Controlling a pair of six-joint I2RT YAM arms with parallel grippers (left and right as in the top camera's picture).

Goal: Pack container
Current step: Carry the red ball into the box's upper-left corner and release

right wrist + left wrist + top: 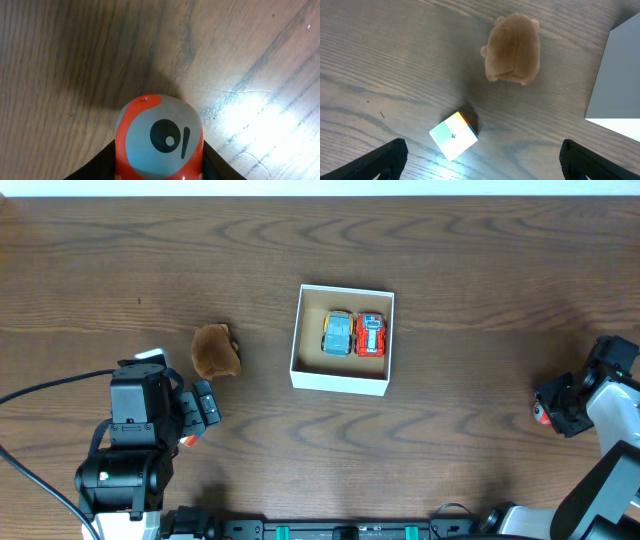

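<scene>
The container [338, 381] is a small white-walled box with a brown inside at mid table. A blue toy car [338, 333] and a red toy car [371, 335] lie side by side in it. A brown plush toy [215, 350] lies left of it. My left gripper [203, 408] is open, high over a small multicoloured cube [454, 135] that lies between its fingers [480, 162], apart from both. The plush [513, 48] and the container's wall [615, 75] lie beyond it. My right gripper [555, 408] at the far right is shut on a round red and grey toy [160, 137] with a black eye mark.
The wooden table runs to its far edge [320, 196] at the top of the overhead view. A black cable [40, 390] trails left of the left arm. Bare wood lies between the container and the right gripper.
</scene>
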